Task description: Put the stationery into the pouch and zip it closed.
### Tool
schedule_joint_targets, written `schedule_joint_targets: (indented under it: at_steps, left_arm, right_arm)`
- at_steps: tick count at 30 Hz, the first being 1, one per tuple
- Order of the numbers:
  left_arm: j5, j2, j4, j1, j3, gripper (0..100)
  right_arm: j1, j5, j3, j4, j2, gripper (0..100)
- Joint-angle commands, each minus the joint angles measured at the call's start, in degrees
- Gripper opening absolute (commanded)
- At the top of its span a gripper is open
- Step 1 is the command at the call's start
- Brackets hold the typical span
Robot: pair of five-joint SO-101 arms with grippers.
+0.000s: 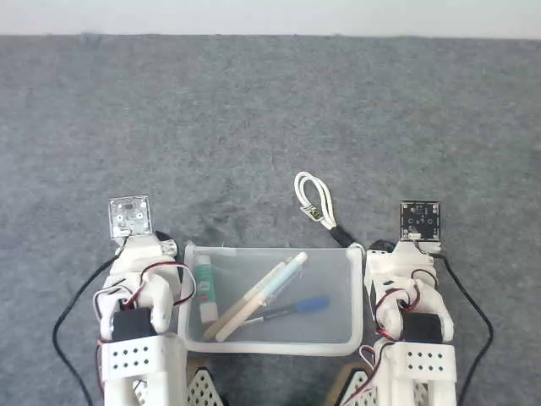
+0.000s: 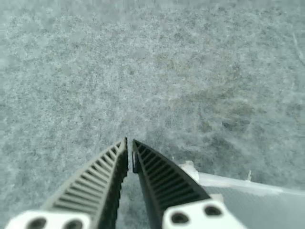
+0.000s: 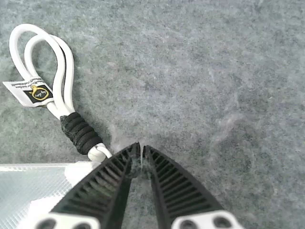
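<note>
Both of my arms at the transparent pouch [image 1: 336,275], seen from above and from each wrist. The pouch lies flat on the grey felt table [image 1: 270,110], between the two arms. Inside it are a white tube [image 1: 206,296] with a green label, possibly a glue stick, a cream pen [image 1: 245,304], a pale blue pen [image 1: 283,275] and a blue-capped pen [image 1: 311,304]. The three pens lie slanted and crossing one another. A white cord loop [image 3: 57,71] with a small tag and a black binding runs from the pouch's far corner beside my right arm out onto the felt. My left gripper [image 2: 129,146] is clenched on nothing, its tips over bare felt just beside the pouch's other far corner. My right gripper [image 3: 141,150] is likewise clenched and empty, near the cord's black binding.
</note>
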Motion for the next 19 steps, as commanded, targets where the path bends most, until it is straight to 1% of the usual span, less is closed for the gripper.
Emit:
schedule_joint_targets:
  at_steps: [1, 7, 11, 19]
  left_arm:
    - [-0.3, -1.1, 0.7, 0.0, -3.3, 1]
    - [-0.3, -1.1, 0.7, 0.2, -2.7, 1]
    - [-0.3, -1.1, 0.4, 0.4, -0.1, 1]
    - [-0.4, -1.1, 0.4, 1.1, -0.1, 1]
  right_arm:
    - [0.5, 1.3, 1.1, 0.4, -0.5, 0.6]
    - [0.5, 1.3, 1.1, 0.4, -0.5, 0.6]
    - [0.5, 1.3, 1.1, 0.4, -0.5, 0.6]
    - [0.5, 1.3, 1.1, 0.4, -0.5, 0.6]
